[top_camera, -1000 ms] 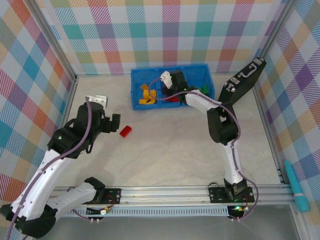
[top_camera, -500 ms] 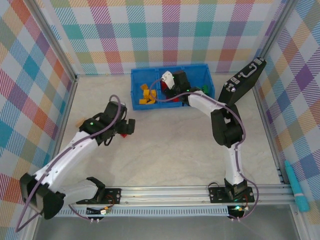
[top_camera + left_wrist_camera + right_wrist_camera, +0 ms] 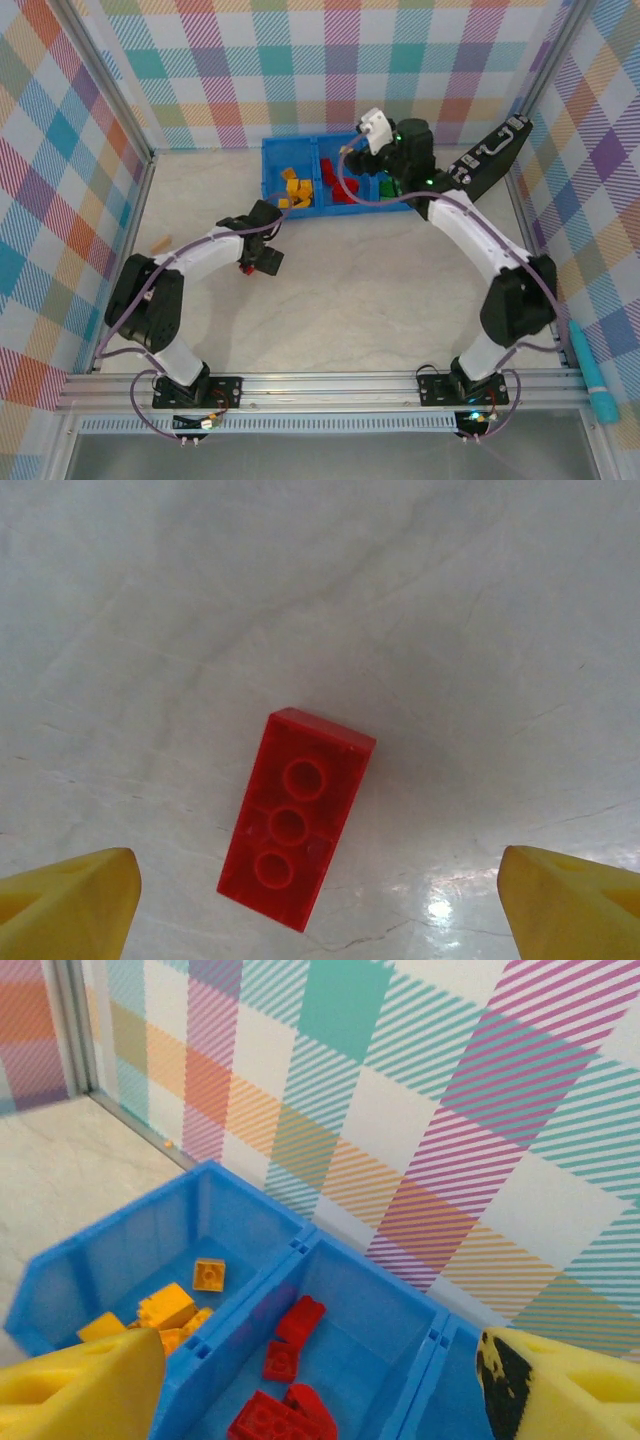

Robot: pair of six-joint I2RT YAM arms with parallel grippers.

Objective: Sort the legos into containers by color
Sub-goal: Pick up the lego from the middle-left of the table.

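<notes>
One loose red brick [image 3: 296, 818], three blue bin compartments [image 3: 120, 1250]

- A black hard case with a handle [image 3: 488, 160] sat at an angle in the table's far right corner.
- A small pale tan wooden block [image 3: 160, 243] lay near the left wall, well apart from the case.
- The pale marble-patterned tabletop [image 3: 360, 290] showed thin grey veins and a spot of glare in the left wrist view.
- Pastel plaid wall panels [image 3: 300, 70] enclosed the back and both sides.
- A teal cylindrical tool [image 3: 590, 372] lay outside the right rail.
- Aluminium frame rails [image 3: 330, 384] ran along the near edge.
</notes>
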